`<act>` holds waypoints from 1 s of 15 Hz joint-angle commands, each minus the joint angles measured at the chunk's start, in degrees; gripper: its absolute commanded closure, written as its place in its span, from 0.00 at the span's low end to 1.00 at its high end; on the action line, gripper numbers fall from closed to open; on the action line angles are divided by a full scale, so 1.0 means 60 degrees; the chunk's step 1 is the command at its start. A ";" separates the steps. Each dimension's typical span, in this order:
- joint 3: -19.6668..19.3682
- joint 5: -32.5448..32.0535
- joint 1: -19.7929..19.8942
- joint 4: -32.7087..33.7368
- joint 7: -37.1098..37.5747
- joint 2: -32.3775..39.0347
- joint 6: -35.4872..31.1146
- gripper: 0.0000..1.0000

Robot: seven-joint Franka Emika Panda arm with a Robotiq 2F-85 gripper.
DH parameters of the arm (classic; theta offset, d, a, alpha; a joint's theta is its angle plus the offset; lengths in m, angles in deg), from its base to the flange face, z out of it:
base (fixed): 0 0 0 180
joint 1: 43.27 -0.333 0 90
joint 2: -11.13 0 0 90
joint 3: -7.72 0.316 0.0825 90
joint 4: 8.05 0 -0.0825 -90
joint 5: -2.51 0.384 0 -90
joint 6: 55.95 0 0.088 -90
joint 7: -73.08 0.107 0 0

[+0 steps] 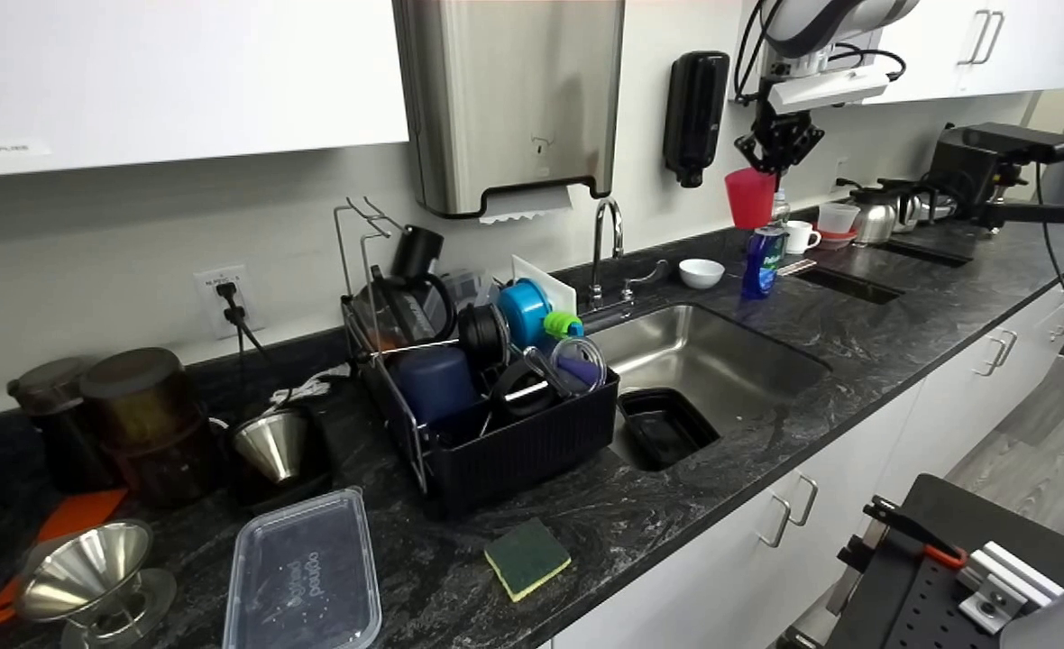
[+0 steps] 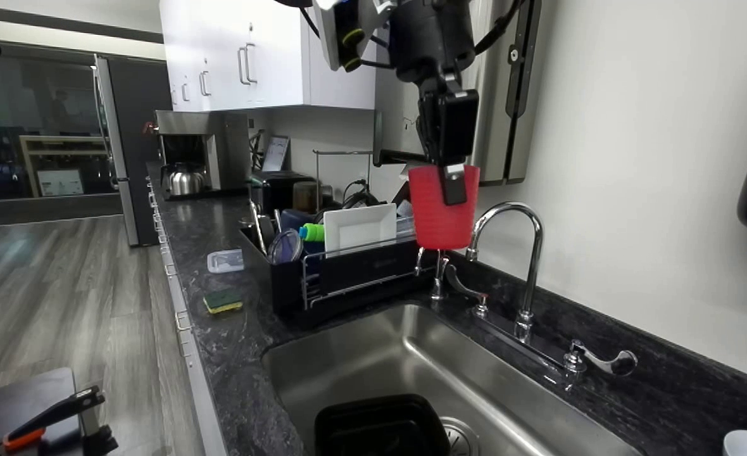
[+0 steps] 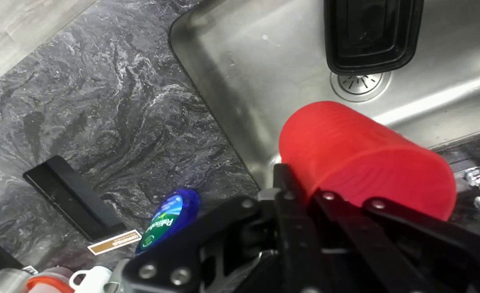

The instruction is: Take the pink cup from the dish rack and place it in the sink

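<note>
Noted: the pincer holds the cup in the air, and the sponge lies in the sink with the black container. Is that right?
No: the sponge is on the counter, outside the sink, as both exterior views show. The rest stands: the pincer holds the cup in the air, and the black container is in the sink.

In an exterior view, the dish rack [image 1: 523,461] stands mid-frame on the worktop [image 1: 902,333], left of the sink [image 1: 748,356], with the sponge [image 1: 528,557] before it at bottom centre. A tub [image 1: 670,425] lies in the sink, towards its lower left. Behind the sink rises the tap [image 1: 597,251], a bowl [image 1: 701,274] to its right, then a soap bottle [image 1: 761,267]. At upper right, the cup [image 1: 749,200] hangs in the claw [image 1: 775,169].
</note>
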 commanded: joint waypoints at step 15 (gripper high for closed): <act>-0.0571 0.1997 0.0578 0.0073 -0.1089 0.2132 -0.0929 0.96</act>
